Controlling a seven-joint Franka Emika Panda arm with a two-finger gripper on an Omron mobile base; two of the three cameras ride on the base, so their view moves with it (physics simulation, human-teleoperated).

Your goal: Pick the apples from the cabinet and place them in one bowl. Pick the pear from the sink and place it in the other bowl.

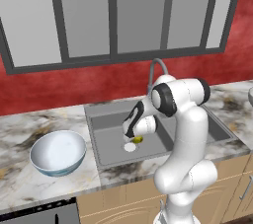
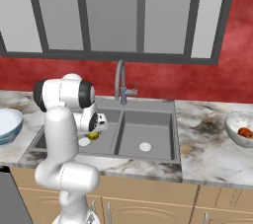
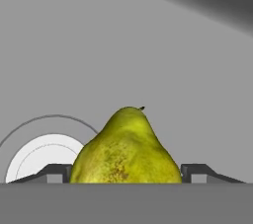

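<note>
The yellow-green pear (image 3: 126,149) lies on its side on the floor of the sink's left basin (image 1: 106,136), beside the round pale drain (image 3: 44,159). My gripper (image 3: 126,174) reaches down into that basin and straddles the pear (image 1: 138,139) (image 2: 93,135), one fingertip (image 3: 59,172) against each flank, shut on it. The glossy bluish-white bowl (image 1: 58,152) (image 2: 7,124) sits on the counter left of the sink. The frosted grey-white bowl (image 2: 239,128) stands on the right counter with red apples (image 2: 244,131) inside. The cabinet doors below the counter are in view.
The curved grey faucet (image 2: 120,82) (image 1: 155,67) rises behind the sink, close to my arm. The right basin (image 2: 146,139) holds its pale drain. A large grey-framed window (image 1: 113,16) covers the red wall above. Marbled counter (image 2: 207,144) runs on both sides.
</note>
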